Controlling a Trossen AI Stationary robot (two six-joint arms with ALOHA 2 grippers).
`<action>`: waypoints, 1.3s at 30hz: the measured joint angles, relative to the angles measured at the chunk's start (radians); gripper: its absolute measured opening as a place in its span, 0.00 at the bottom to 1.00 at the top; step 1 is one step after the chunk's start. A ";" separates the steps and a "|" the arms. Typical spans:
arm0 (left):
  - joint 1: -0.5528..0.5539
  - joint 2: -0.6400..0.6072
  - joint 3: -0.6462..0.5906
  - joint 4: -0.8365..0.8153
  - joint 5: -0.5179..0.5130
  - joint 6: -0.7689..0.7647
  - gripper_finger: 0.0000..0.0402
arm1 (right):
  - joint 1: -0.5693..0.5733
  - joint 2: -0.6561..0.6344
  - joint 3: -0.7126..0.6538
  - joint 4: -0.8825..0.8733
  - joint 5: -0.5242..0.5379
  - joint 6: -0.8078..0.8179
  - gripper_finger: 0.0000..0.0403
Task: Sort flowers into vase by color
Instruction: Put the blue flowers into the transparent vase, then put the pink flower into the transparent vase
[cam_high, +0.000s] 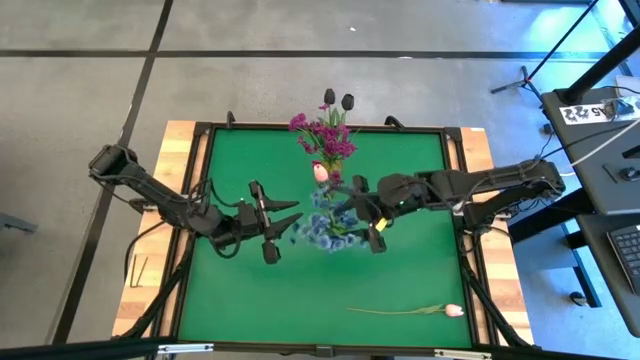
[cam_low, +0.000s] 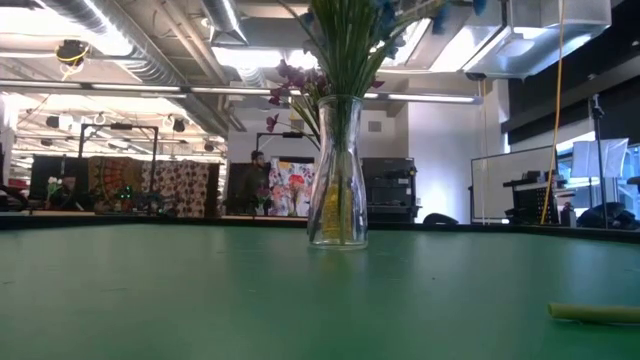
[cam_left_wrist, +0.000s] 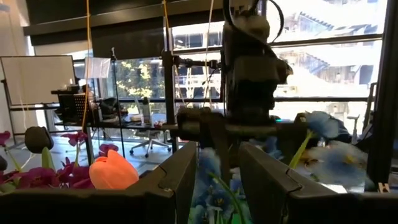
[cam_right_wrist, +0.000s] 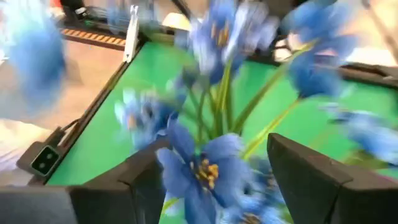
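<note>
Blue blossom sprays (cam_high: 330, 228) stand at the middle of the green table. Their green stems go down into a glass vase (cam_low: 337, 190). Behind them stand magenta sprays (cam_high: 325, 135), two near-black tulip buds (cam_high: 338, 99) and one pink tulip bud (cam_high: 320, 172). Another pink tulip (cam_high: 455, 310) lies on its side near the front right edge. My left gripper (cam_high: 292, 220) is open at the left side of the blue sprays, and blue blossoms and a green stem (cam_left_wrist: 221, 186) show beyond its fingers. From the right, my right gripper (cam_high: 345, 208) is open among the same sprays, with a blue blossom (cam_right_wrist: 199, 168) in its gap. My left gripper comes level from the table's left, its fingertips toward the blue sprays. I cannot tell whether they touch the blossoms or the stem. My right gripper slants down from the table's right around a blue blossom. I cannot tell whether its fingers (cam_right_wrist: 311, 180) touch it.
The two grippers face each other closely across the blue sprays; in the left wrist view, the right arm's wrist (cam_left_wrist: 249, 81) stands just beyond the fingers. Bare green mat (cam_high: 250, 300) lies toward the near and left edges. A wooden frame (cam_high: 175, 200) borders the table.
</note>
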 joint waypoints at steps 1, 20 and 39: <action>-0.003 0.000 0.000 -0.002 -0.001 0.000 0.29 | 0.005 -0.006 0.019 -0.024 0.015 -0.005 0.65; -0.111 -0.008 0.000 -0.012 -0.190 0.001 0.29 | 0.035 -0.041 0.398 -0.671 0.054 0.071 0.65; -0.259 -0.018 -0.001 -0.351 -0.077 -0.441 0.29 | 0.552 -0.087 -0.240 -0.359 0.156 0.629 0.65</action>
